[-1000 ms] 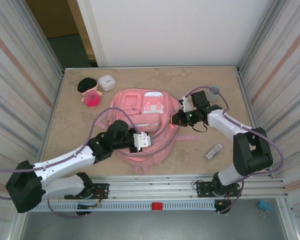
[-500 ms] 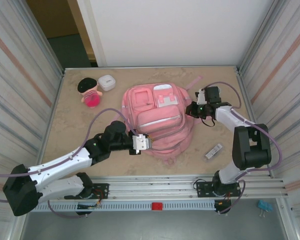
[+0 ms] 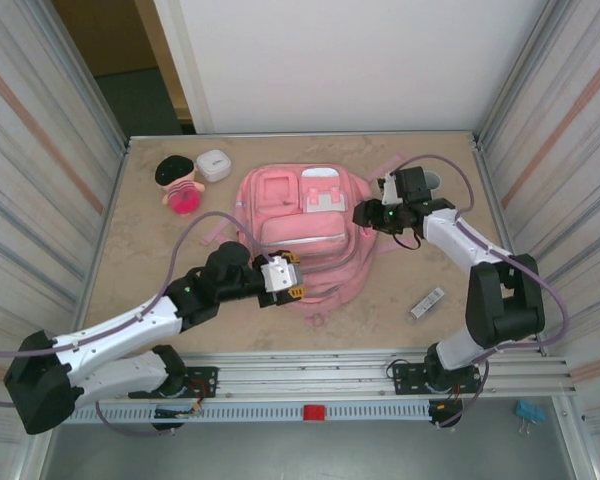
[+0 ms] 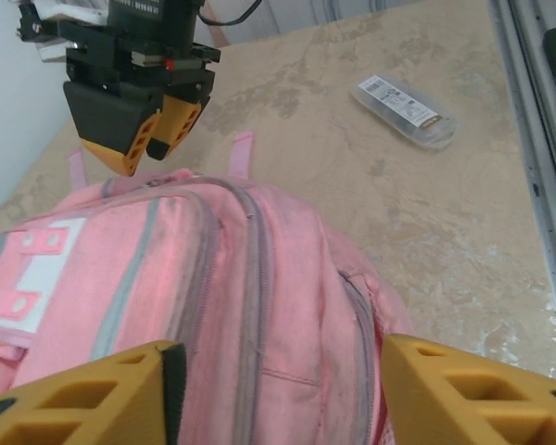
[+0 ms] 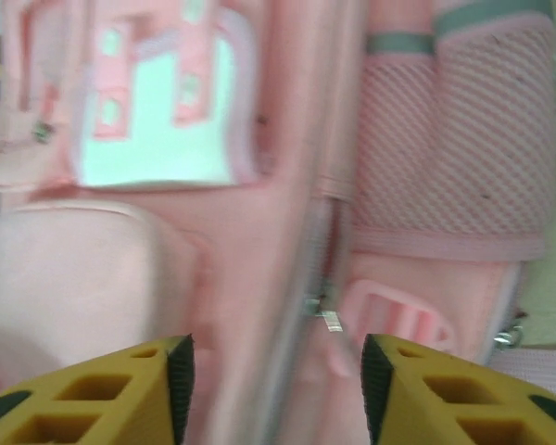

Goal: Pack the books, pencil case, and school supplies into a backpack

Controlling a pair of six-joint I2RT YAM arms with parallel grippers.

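- Top external view: a tan, marbled table (image 3: 130, 240) stood between ribbed metal side walls, with a white panel behind it. The pink backpack (image 3: 300, 215) lay flat near the table's middle, front pockets up, its white patches toward the far edge.
- Same view: the left gripper (image 3: 296, 277) hung over the backpack's near-left edge, its orange-tipped fingers parted. The right gripper (image 3: 363, 214) sat at the backpack's right side, near the far corner; whether it touched the fabric could not be told from above.
- Same view: the clear, white-labelled school-supply case (image 3: 427, 302) lay on bare table to the right of the backpack, well apart from it. A black-haired pink doll (image 3: 180, 186) and a small white box (image 3: 213, 164) stood just beside each other at the far left. A grey cup (image 3: 432, 181) was partly hidden behind the right arm.
- Left wrist view: the left gripper's two yellow fingers (image 4: 83, 394) stood spread wide at the bottom edge, above the backpack's zip seams, gripping nothing. Beyond them the right gripper pointed down at the backpack's far rim, and the case lay on the table further off.
- Right wrist view (blurred): the right gripper's yellow fingers (image 5: 83, 389) were spread apart over the backpack's white patch, mesh side pocket and a strap buckle, holding nothing.
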